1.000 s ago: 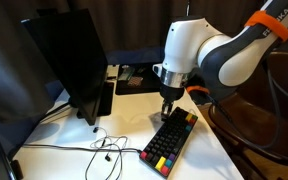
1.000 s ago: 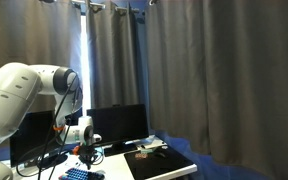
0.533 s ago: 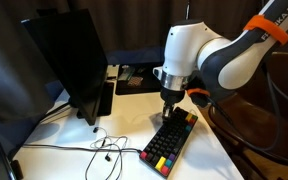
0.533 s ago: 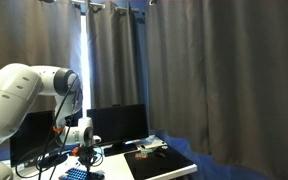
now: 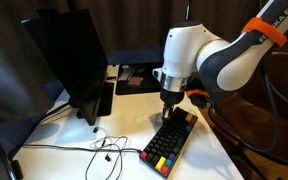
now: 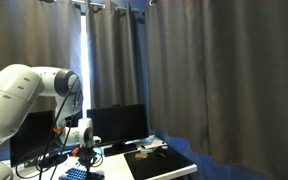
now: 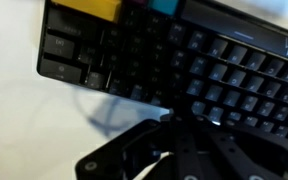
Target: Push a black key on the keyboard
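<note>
The black keyboard (image 5: 171, 143) lies on the white table, with red, yellow and green keys at its near end. In the wrist view its black keys (image 7: 214, 70) fill the upper part, with a yellow key (image 7: 84, 8) and a teal key at the top edge. My gripper (image 5: 168, 108) points straight down over the keyboard's far end, fingertips close above or on the black keys. In the wrist view the fingers (image 7: 184, 122) look dark and pressed together, holding nothing. It also shows in an exterior view (image 6: 87, 155), above the keyboard (image 6: 76, 173).
A black monitor (image 5: 69, 65) stands on the table's far side, and it shows in both exterior views (image 6: 119, 125). Thin cables (image 5: 104, 148) trail over the white table (image 5: 124, 120) beside the keyboard. A dark tray with small items (image 6: 154, 155) lies behind.
Almost nothing has changed; the gripper stays over the keyboard's far end, perhaps a touch lower.
</note>
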`<state>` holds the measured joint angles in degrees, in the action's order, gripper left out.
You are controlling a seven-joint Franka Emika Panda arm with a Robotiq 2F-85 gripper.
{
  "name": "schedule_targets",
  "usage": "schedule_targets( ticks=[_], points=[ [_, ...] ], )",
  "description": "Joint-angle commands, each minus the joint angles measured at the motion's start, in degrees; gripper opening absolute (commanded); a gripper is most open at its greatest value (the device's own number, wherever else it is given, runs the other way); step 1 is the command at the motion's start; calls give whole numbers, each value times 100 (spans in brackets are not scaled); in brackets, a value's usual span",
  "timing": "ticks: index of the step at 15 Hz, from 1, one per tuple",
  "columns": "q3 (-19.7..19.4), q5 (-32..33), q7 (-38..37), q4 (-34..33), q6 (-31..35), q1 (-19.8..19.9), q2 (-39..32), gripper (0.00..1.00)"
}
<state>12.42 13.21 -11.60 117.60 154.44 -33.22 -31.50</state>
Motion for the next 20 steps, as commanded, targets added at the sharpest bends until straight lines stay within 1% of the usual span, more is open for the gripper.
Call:
schedule_targets(
  ticks=[1,12,13,15,16,20],
  points=[
    [-103,13,-42,-208,-102,-127,-188,0],
    [-32,-51,-40,-178,-198,-96,88,0],
    [-33,-43,-42,-178,-207,-100,126,12],
    [-34,-32,-49,-176,-207,-102,191,24],
    [-50,-13,-65,-169,-220,-114,238,40],
    [-68,68,-51,-70,-274,-119,495,68]
  ],
)
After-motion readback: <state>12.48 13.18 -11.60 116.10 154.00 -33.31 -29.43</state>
